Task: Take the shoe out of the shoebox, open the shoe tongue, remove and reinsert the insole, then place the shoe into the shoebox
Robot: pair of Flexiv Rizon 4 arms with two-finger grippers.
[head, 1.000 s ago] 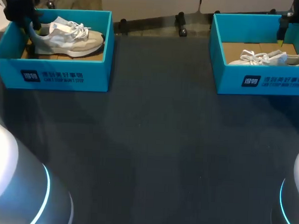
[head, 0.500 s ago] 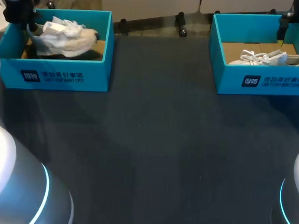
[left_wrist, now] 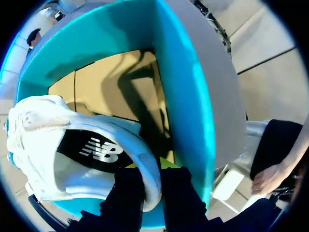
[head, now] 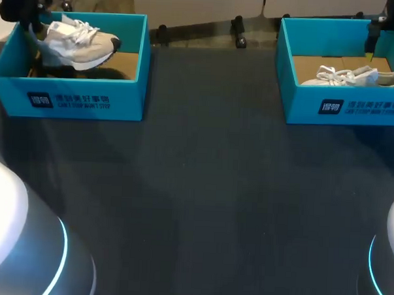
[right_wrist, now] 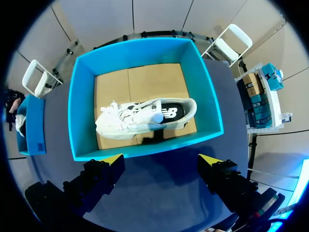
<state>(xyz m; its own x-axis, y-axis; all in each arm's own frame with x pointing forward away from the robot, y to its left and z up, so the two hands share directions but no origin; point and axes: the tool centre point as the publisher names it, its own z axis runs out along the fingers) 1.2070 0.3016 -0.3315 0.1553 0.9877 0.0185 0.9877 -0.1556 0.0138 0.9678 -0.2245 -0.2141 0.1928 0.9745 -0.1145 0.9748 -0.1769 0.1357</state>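
Obs: white sneaker (head: 74, 43) upper left of frame, raised inside left teal shoebox (head: 81, 97), heel collar pinched by left gripper (left_wrist: 153, 167). Right gripper (right_wrist: 161, 158) spread wide above right shoebox (right_wrist: 77, 111) holding second sneaker (right_wrist: 140, 118). Dark matte table (head: 208, 187) between boxes.

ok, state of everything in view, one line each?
left shoe: held by heel collar, raised off box floor
left shoebox: open, lidless
right shoe: lying in its box, untouched
right shoebox: open, lidless
left gripper: jaws shut on left shoe
right gripper: jaws open, empty, above right shoebox
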